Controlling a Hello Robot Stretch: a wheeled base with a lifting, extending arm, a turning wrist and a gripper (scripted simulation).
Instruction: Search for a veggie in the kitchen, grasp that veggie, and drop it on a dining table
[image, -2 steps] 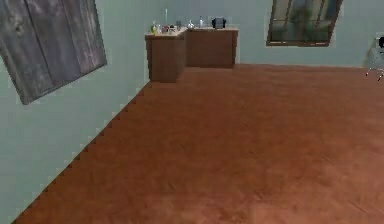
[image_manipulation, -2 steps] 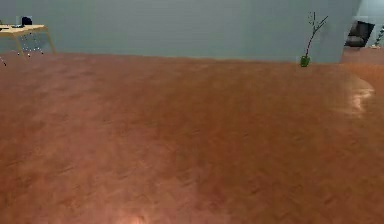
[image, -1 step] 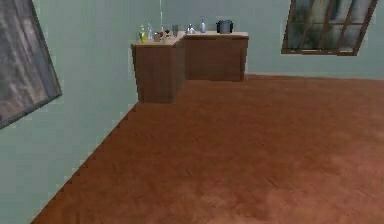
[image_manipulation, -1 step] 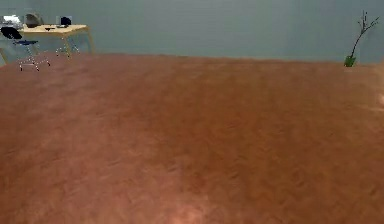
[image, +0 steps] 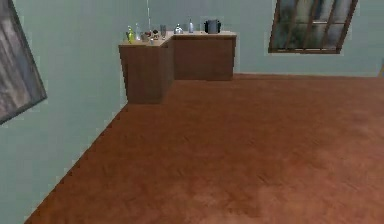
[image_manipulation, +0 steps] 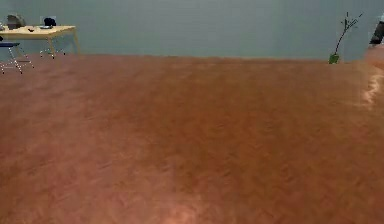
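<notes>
Noted corner table (image: 148, 70), forward view's upper centre, bearing small items (image: 150, 35), presumably kitchen stock; could not tell veggie among them. Logged pale table (image_manipulation: 62, 33), arm side view's upper left, as likely drop-off. Could not tell pincer state.

This is a room in a house with a kitchen corner. In the forward view, a brown L-shaped counter (image: 170, 62) stands in the far corner, with small bottles (image: 132, 35) at its left end and a dark pot (image: 212, 26) near its right end. A window (image: 312, 25) is in the far wall. In the arm side view, a pale table (image_manipulation: 45, 32) with a blue chair (image_manipulation: 10, 52) and a potted plant (image_manipulation: 340, 42) stand along the far wall.
</notes>
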